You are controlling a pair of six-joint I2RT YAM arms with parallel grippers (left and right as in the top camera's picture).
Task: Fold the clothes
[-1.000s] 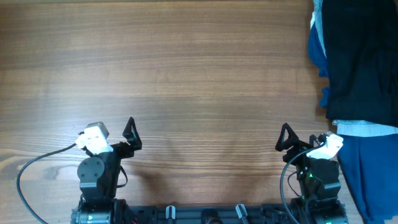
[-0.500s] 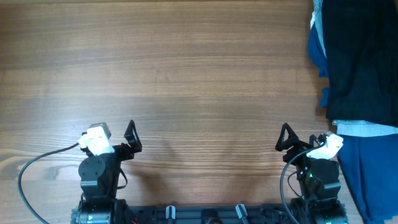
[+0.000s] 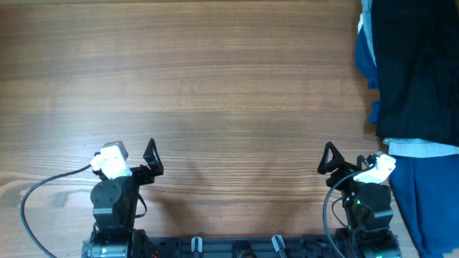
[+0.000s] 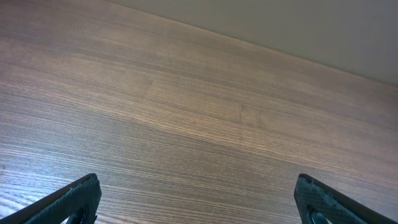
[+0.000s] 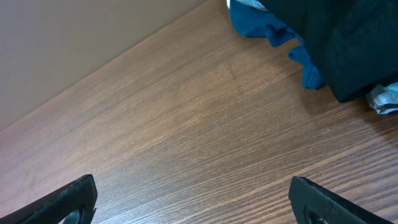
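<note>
Wooden table (image 3: 215,86) seen from above. At the near left, the left gripper (image 3: 151,155) sits low by its base, jaws spread wide and holding nothing. At the near right, the right gripper (image 3: 328,159) mirrors it, also wide open and empty. At the far right, running out of view, lies the black garment (image 3: 416,64), with royal blue cloth (image 3: 430,208) showing along its left edge and nearer the robot. It is well apart from both grippers. Folding has not begun. A sound first move, likely for the right arm, is to pinch only black fabric at an edge, clear of the blue, then drag it to the middle and spread it flat.
</note>
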